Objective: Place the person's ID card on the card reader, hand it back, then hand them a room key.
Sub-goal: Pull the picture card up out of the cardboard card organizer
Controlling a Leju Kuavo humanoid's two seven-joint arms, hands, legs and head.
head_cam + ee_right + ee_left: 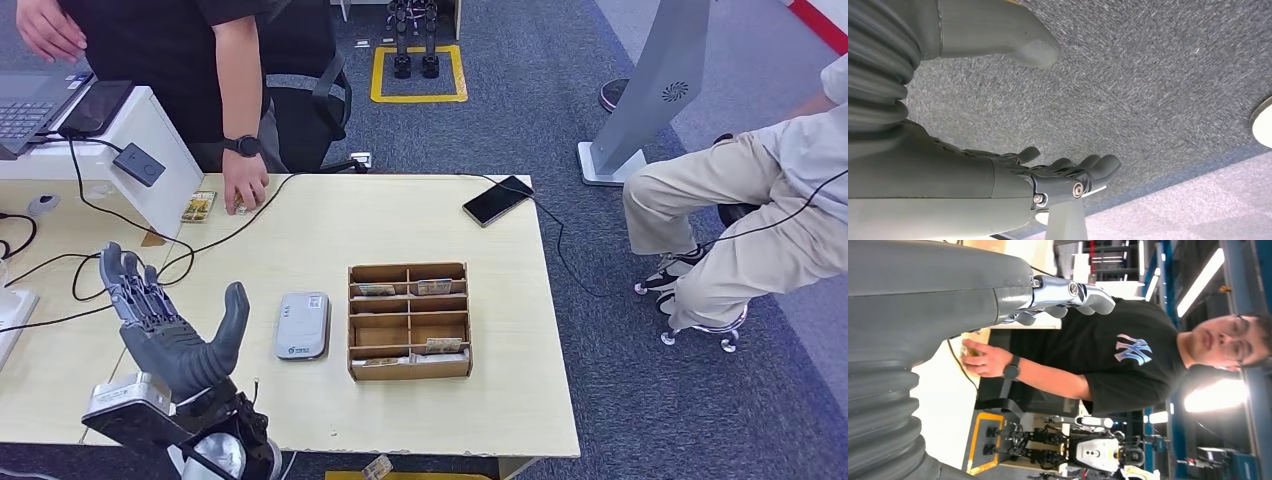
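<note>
phone: black phone (498, 200) at the table's (520, 400) far right edge, cable attached
laptop: open laptop (30, 105) on white stand, far left
seated person: beige trousers (740, 220), right of table

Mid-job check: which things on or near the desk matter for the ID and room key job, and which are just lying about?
Job:
- card reader
- wooden tray of cards
- card by the person's hand
- left hand, raised and open
- right hand, hanging over carpet

Lying about:
- phone
- laptop
- cables
</note>
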